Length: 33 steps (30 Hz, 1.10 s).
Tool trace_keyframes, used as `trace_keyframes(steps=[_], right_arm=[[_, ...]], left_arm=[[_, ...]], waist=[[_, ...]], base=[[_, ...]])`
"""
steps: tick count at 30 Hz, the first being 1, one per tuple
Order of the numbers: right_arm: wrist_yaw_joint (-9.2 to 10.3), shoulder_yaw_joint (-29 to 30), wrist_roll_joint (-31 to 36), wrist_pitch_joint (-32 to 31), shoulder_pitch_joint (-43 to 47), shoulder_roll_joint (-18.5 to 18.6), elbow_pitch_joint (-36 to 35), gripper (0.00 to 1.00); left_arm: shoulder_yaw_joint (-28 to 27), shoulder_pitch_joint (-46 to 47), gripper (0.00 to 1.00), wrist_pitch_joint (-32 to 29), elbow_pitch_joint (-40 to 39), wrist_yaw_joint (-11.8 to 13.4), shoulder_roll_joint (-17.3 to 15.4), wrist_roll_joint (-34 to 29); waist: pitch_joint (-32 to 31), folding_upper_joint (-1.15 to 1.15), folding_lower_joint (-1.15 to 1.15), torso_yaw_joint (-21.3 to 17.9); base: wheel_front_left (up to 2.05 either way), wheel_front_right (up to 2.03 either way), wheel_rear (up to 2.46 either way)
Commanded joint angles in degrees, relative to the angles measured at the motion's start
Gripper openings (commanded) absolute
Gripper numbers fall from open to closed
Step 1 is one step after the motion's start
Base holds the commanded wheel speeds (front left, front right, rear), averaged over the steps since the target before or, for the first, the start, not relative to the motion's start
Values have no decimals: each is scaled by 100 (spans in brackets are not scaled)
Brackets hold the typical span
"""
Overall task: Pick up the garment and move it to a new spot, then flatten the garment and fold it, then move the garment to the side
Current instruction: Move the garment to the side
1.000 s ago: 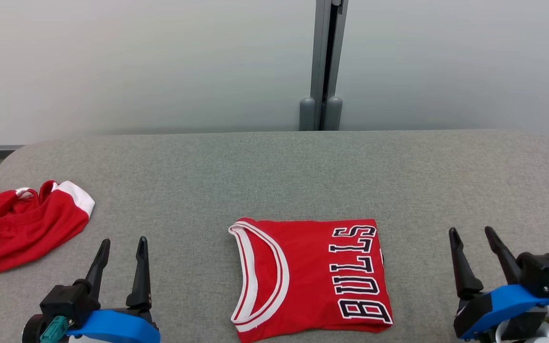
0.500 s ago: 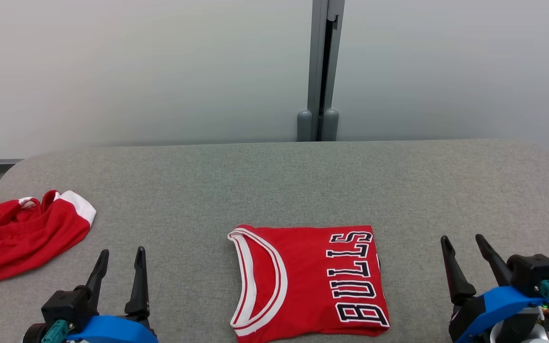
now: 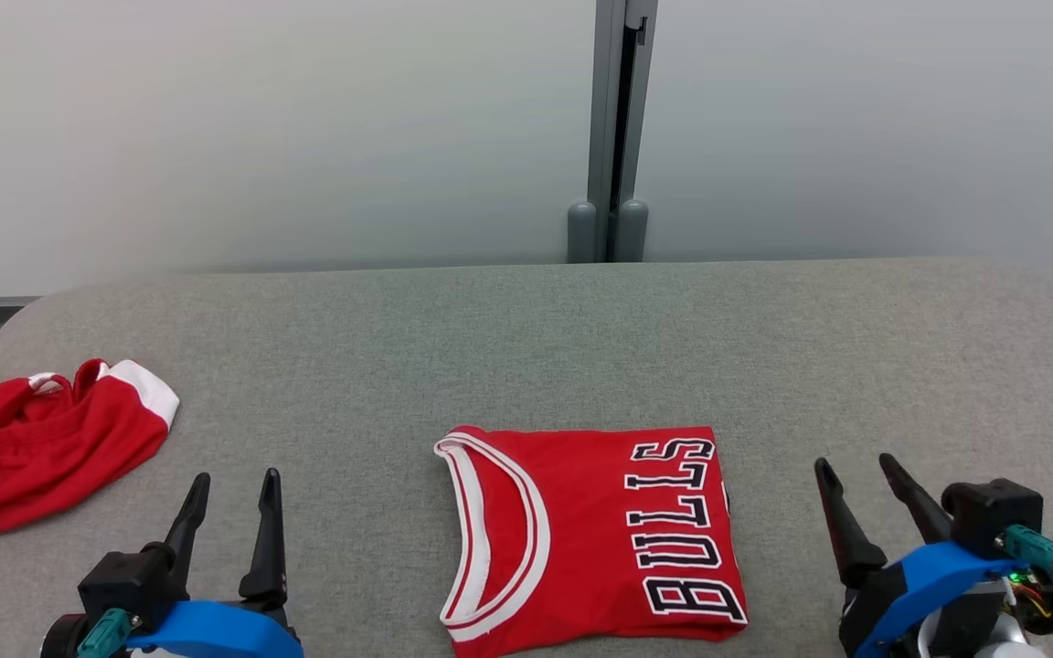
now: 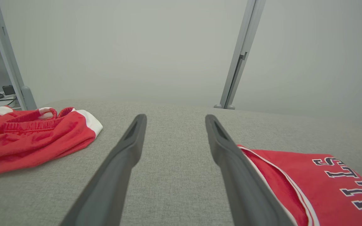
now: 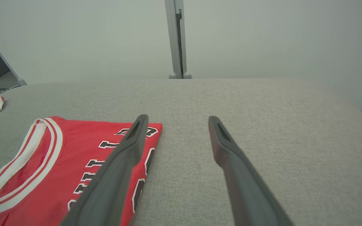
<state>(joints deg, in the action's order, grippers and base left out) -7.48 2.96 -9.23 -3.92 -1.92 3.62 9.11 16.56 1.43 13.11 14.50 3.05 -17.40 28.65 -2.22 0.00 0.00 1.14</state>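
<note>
The garment (image 3: 581, 539) is lying folded into a compact rectangle at the near middle of the grey counter (image 3: 526, 338). Its white-trimmed neckline (image 3: 490, 539) is facing the robot's left and its lettering (image 3: 686, 530) is facing the robot's right. The left tool (image 3: 236, 475) and the right tool (image 3: 854, 460) are hovering on either side of it, each apart from the cloth. Each is standing with its fingers spread wide and gripping nothing. A second red garment (image 3: 33, 439) is lying crumpled at the counter's left edge.

Judging by the tidy fold, the step in hand is probably the last one: moving the garment to the side. This step is calling for the following:

1. Bringing both tools in together, one to each short edge, so the fold is not being dragged askew.
2. Pinching every layer at each edge. The neckline side is looking loose, and catching only its top layer is likely to open the fold.
3. Lifting just clear of the counter, keeping the tools level and their spacing constant.
4. Heading for the bare right side, since the second red garment is occupying the left.
</note>
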Motion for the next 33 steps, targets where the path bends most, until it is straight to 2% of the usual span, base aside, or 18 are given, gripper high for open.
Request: trace_keyframes(steps=[1, 4, 8, 15, 20, 25, 30, 31, 32, 33], right_arm=[[-3, -122, -61, -78, -145, 52, -14, 100], [-3, -272, -195, -288, -358, 61, -7, 100], [-3, -650, -255, -941, -710, 149, 221, 100], [-2, -517, -237, -1669, -1278, -7, 892, 100], [-3, -379, -196, -1842, -1424, -64, 1473, 100], [-3, -545, -646, -1825, -1357, -65, 1868, 100], [-2, -734, -730, -2042, -1236, -68, 2223, 100], [-2, -803, -790, -2084, -1239, -69, 2253, 98], [-3, -860, -832, -2122, -1245, -80, 2279, 75], [-3, -944, -795, -2133, -1260, -91, 2284, 30]], left_arm=[[-8, 84, 100, -3, -40, 34, -32, -24], [-7, 121, 100, 11, -79, 44, -36, -27], [3, 165, 100, 14, -129, 29, -26, 0], [58, 416, 100, 16, -284, -10, -45, -55], [104, 622, 100, 55, -269, -50, -19, -98], [110, 713, 100, 79, -243, -66, -20, -102], [107, 722, 100, 113, -252, -28, -11, -117], [118, 732, 100, 111, -255, -23, -2, -122], [128, 744, 100, 111, -254, -25, 2, -124], [138, 759, 100, 113, -252, -28, 8, -125]], waist=[[24, 0, 0, 16], [74, 0, 0, 37], [190, 0, 0, 97], [602, 0, 0, 277], [831, 0, 0, 411], [923, 0, 0, 459], [963, 0, 0, 429], [973, 0, 0, 423], [984, 0, 0, 417], [994, 0, 0, 412]], base=[[0, 0, 0], [0, 0, 0], [0, 0, 0], [0, 0, 0], [0, 0, 0], [0, 0, 0], [0, 0, 0], [0, 0, 0], [0, 0, 0], [0, 0, 0]])
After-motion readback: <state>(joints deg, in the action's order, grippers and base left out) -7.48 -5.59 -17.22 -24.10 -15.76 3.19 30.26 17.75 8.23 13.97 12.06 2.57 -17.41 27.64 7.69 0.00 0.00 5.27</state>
